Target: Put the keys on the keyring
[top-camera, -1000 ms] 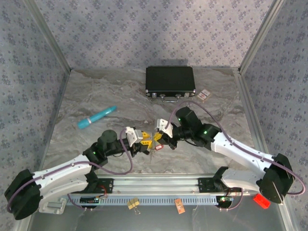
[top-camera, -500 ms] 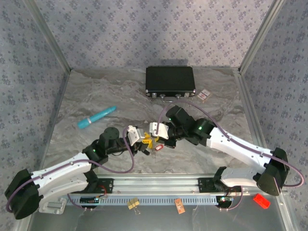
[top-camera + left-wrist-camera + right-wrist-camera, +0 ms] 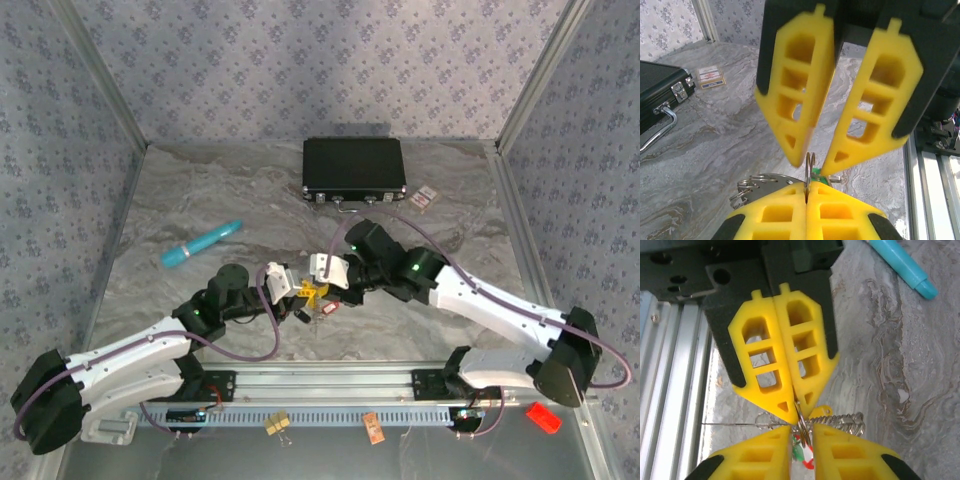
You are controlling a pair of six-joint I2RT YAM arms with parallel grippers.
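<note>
**Item: threading step, mid-desk, towards the near edge**

**Location.** Both claws meet tip to tip above the desk (image 3: 200,200), midway between its left and right edges. The keys (image 3: 325,306), showing red and yellow heads, hang just below that meeting point.

**Left gripper** (image 3: 807,189). Pads pressed flat together with no gap. A thin metal edge of the keyring (image 3: 801,431) stands up from between them. More of its wire loops lie to one side of the pads.

**Right gripper** (image 3: 801,442). Open by a narrow slot only, with one tip on each side of the upright ring edge. Whether the pads touch the metal cannot be told. Green and red key heads show in the slot beneath.

**Step in hand (judged).** Working a key's hole onto the ring while the left claw steadies it.

**Handling notes (judged).**
- Keep the left clamp firm and motionless, because the ring is thin and will swivel if the grip eases.
- Bring the right tips in square to the ring's plane and close gently. A skewed pinch would twist the wire out.
- Move in small strokes, as the tips are crowded and the hanging keys may snag.

**Other stock.** Black case (image 3: 353,167) at the far edge; teal pen (image 3: 202,244) towards the left edge.
</note>
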